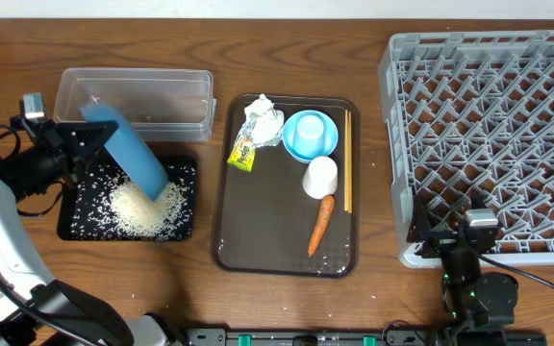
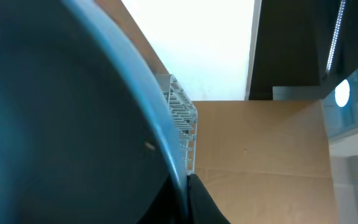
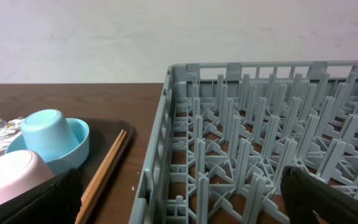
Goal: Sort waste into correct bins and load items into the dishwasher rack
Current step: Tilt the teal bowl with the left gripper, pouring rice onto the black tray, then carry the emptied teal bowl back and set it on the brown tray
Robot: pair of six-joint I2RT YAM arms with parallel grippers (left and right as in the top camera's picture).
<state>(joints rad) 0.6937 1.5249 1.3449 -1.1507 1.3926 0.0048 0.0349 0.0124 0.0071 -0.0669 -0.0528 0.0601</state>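
1. Left gripper (image 1: 92, 142): I see it clamped tight on the rim of the large blue bowl (image 1: 128, 149). The bowl is tipped steeply, its lower edge down over the black tray (image 1: 66, 231). In my left wrist view the bowl's inside fills much of the left half of the picture.
2. Rice (image 1: 147, 207): heaped in the black tray under the bowl's lower edge, with loose grains scattered across the rest of the tray.
3. Clear tub (image 1: 138, 91): directly behind the black tray, on the far side. I cannot tell whether the two touch.
4. Brown serving tray (image 1: 258, 231): mid-table, between the black tray and the rack. It holds:
   - crumpled wrapper (image 1: 263, 123), far left corner
   - yellow-green packet (image 1: 243, 154), just beside the wrapper on its near side
   - small light-blue bowl (image 1: 311, 135), right of the wrapper
   - white cup (image 1: 320, 177), just in front of that bowl
   - carrot (image 1: 321, 223), nearer still, lying at a slant
   - chopsticks (image 1: 347, 159), along the right edge
5. Dishwasher rack (image 1: 489, 135): at the right of the table. I see nothing loaded among the pegs.
6. Right gripper (image 3: 179, 193): fingers spread wide and holding nothing, low at the rack's near left corner.
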